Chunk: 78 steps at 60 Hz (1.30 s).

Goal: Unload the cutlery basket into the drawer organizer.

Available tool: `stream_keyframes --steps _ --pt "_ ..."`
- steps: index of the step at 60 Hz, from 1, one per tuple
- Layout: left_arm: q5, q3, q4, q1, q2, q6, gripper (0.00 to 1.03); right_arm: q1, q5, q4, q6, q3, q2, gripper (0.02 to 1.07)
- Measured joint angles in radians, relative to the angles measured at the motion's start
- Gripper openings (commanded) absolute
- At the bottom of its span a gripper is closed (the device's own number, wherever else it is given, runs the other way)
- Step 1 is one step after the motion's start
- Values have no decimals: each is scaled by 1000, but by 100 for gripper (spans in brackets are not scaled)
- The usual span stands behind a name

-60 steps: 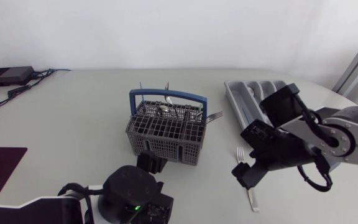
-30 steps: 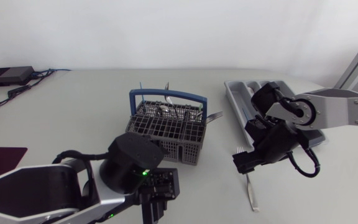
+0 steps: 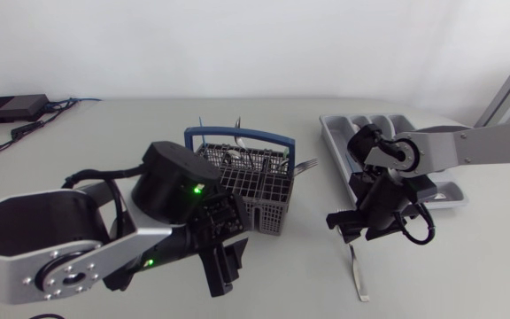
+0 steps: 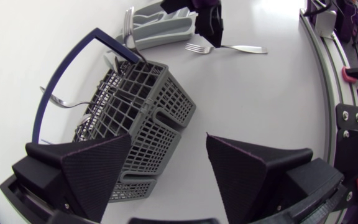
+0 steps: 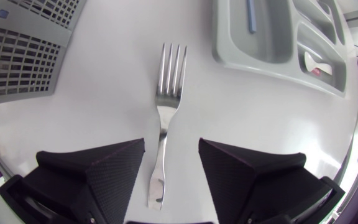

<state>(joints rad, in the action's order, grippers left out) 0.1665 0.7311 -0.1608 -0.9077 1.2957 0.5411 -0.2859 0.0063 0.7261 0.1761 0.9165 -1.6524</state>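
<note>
Fork (image 5: 162, 127) under right jaws (parted)

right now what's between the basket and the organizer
A fork lies flat on the table, handle inside the open right claw; the right wrist view shows it.

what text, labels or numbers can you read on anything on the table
No readable text anywhere.
The cutlery basket, fork and drawer organizer show no print.
The white piece in the organizer has a red mark, too small to read.
</note>
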Motion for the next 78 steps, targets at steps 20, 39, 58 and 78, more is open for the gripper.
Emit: stream_keyframes --steps 20,39,58,78 --pt "-14 35 -23 37 -3 -42 95 0 2 -23 0 0 -50 44" --pt "-25 35 -29 37 -21 -45 95 -9 0 -44 1 0 -63 32" --pt "-28 35 -39 41 -35 -45 95 -23 -1 -65 1 0 -77 21" --pt "-28 35 -44 43 -48 -45 95 -23 -21 -79 0 0 -76 12"
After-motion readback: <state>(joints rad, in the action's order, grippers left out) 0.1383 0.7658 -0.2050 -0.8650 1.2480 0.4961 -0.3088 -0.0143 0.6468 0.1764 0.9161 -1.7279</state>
